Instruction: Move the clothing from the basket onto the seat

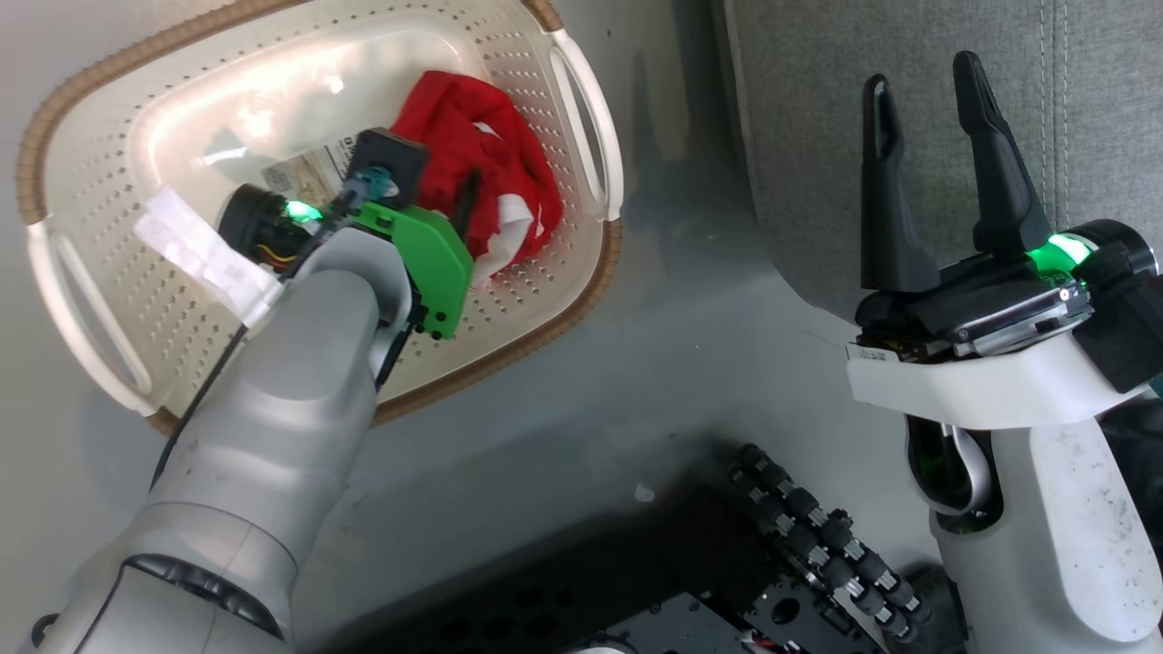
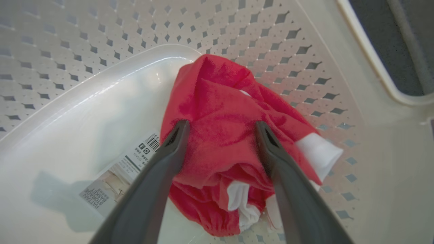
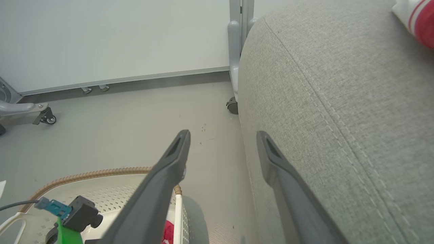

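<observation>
Left pincer (image 2: pixel 222 124) spread above clothing (image 2: pixel 217 95); sticker (image 2: pixel 118 176): "STORAGE BASKET"

Sticker (image 2: pixel 115 179) on the basket (image 2: pixel 78 112) floor: "HATTAN STORAGE BASKET", plus a barcode (image 2: pixel 153 142).

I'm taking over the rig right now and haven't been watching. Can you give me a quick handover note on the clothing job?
Left gripper: open, down inside the basket, one finger on either side of the red garment, not closed on it.
Right gripper: open, empty, held beside the edge of the seat.
Done: a red-and-white striped piece already lies on the seat, only partly in view.
Left: close on the red garment, lift it out and lay it on the seat.
</observation>
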Available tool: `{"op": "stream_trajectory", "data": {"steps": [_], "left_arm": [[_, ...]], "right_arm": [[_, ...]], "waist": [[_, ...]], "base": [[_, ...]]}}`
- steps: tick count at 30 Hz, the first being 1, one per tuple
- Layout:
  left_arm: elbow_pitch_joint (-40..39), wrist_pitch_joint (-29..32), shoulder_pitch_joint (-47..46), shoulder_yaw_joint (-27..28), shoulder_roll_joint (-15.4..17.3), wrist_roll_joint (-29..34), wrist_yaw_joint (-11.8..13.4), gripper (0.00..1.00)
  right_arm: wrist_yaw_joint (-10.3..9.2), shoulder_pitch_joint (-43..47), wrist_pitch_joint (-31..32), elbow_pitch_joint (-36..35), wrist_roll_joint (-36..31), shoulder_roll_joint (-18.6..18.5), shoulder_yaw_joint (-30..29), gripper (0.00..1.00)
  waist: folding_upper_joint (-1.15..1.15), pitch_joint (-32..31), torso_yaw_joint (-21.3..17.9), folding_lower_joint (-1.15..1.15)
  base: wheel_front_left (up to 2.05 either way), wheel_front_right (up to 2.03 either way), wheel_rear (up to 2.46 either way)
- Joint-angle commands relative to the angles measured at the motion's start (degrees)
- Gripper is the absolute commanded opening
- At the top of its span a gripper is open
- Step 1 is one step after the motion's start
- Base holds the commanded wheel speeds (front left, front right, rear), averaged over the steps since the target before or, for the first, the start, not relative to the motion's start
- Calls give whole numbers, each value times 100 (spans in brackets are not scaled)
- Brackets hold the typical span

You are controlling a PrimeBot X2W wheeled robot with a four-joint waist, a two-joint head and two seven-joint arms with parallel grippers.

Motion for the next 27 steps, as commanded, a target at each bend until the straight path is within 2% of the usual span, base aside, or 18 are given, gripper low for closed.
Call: {"op": "stream_trajectory", "data": {"steps": [1, 9, 14, 15, 16, 22, 27], "left_arm": [[146, 79, -127, 35, 64, -90, -40, 100], [648, 447, -298, 136, 41, -333, -96, 100], [789, 938, -271, 113, 20, -437, -90, 100], [798, 961, -281, 106, 16, -454, -96, 96], [809, 1012, -302, 69, 11, -433, -105, 0], [854, 1140, -350, -171, 8, -239, -78, 0], [861, 986, -397, -264, 71, -167, -75, 0]], "right_arm": [[-5, -97, -27, -6, 59, 0, 24, 100], [-5, -98, -28, -3, 80, -1, 118, 100], [-5, -42, -28, -53, 42, -1, 119, 100], [-5, -39, -28, -62, 32, -1, 116, 100], [-4, -36, -28, -70, 30, -1, 116, 100], [-5, -68, -27, -153, -11, -1, 128, 100], [-5, -125, -27, -176, -10, -1, 150, 100]], "waist": [[0, 125, -112, -1], [0, 185, -149, -1], [0, 185, -146, -1], [0, 187, -145, -1], [0, 188, -144, -1], [0, 179, -137, -1], [0, 132, -147, -1]], "base": [[0, 0, 0], [0, 0, 0], [0, 0, 0], [0, 0, 0], [0, 0, 0], [0, 0, 0], [0, 0, 0]]}}
